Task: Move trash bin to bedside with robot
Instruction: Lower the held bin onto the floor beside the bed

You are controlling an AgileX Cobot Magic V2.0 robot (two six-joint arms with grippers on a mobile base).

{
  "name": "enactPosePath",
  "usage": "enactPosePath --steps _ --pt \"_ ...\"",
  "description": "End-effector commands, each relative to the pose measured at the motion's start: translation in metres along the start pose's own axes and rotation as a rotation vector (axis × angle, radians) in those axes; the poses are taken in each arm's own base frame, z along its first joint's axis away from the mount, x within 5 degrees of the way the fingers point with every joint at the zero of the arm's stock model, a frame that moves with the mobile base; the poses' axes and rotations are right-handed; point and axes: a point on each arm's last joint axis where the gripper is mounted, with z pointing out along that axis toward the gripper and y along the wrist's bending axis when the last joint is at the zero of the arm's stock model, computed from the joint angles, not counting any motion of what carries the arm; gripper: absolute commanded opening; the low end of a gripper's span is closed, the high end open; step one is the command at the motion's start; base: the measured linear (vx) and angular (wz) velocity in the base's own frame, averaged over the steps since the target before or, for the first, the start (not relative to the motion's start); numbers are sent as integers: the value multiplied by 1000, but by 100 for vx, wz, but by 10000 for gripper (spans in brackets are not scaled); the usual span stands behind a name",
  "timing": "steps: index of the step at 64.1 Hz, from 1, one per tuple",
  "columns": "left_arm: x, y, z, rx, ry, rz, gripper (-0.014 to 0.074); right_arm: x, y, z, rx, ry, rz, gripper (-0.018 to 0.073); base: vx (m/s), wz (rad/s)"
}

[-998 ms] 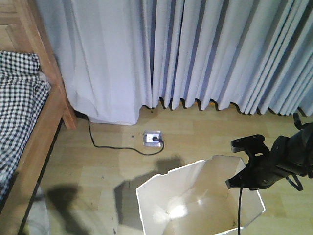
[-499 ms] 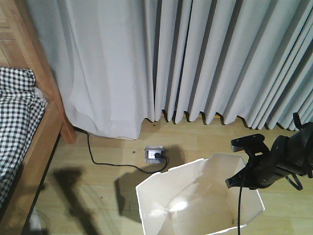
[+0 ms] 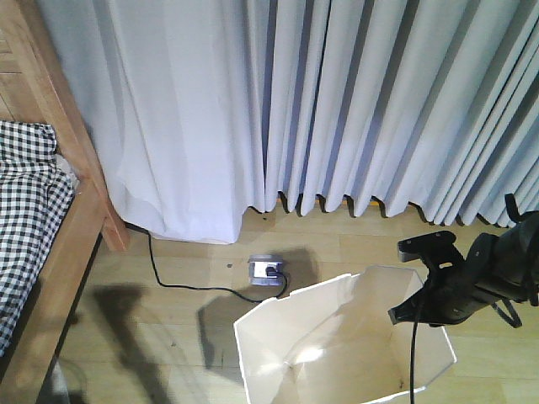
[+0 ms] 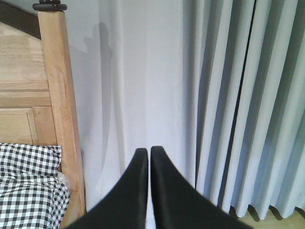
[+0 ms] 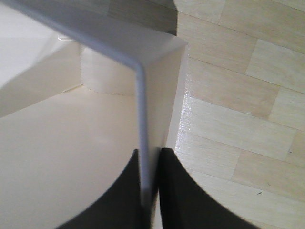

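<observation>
While the white, thin-walled, faceted plastic trash bin [image 3: 324, 332] and the black clamp of the right gripper [image 3: 414, 308] kept their places in the front view, everything behind them had slid down and to the left since a second before. The grey floor socket [image 3: 267, 270] lay lower in the frame and closer to the bin's far rim. The thin black cable [image 3: 181, 284] followed it. The hem of the pale pleated curtains [image 3: 337, 101] had also dropped. The light wooden bed frame [image 3: 80, 215] and its black-and-white checked bedding [image 3: 25, 202] showed less of themselves at the left edge. The trash bin was held upright above the right side of the pale plank floor [image 3: 160, 328], well apart from the bed. Its open, angular mouth faced up, its long axis ran roughly vertical, and its walls narrowed toward the base, which the frame cut off. The right gripper [image 5: 148, 156] sat at the rim on the bin's right side, its two dark fingers [image 5: 174, 191] pressed on either side of the thin wall [image 5: 143, 95]. The left gripper [image 4: 145, 153] hung before the curtain beside the wooden bed post [image 4: 59, 95], its black fingers [image 4: 133, 186] drawn together to a hairline slit with nothing between them.
</observation>
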Motion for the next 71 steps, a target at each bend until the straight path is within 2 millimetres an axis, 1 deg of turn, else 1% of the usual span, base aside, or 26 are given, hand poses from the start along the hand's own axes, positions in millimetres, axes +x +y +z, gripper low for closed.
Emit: enactPosePath --steps 1,47,59,64,71 --pt "3 2 1 -15 -44 -13 -6 -14 -3 -16 18 -86 16 -2 0 0" --pt "3 2 1 -15 -44 -13 -6 -14 -3 -16 18 -86 16 -3 0 0" --pt "3 2 1 -15 -44 -13 -6 -16 -6 -15 45 -117 18 -3 0 0" --pt "3 2 1 -15 -44 -13 -6 -18 -7 -14 60 -136 59 -3 0 0" --pt "3 2 1 -15 -44 -13 -6 -20 -9 -5 71 -135 125 -3 0 0"
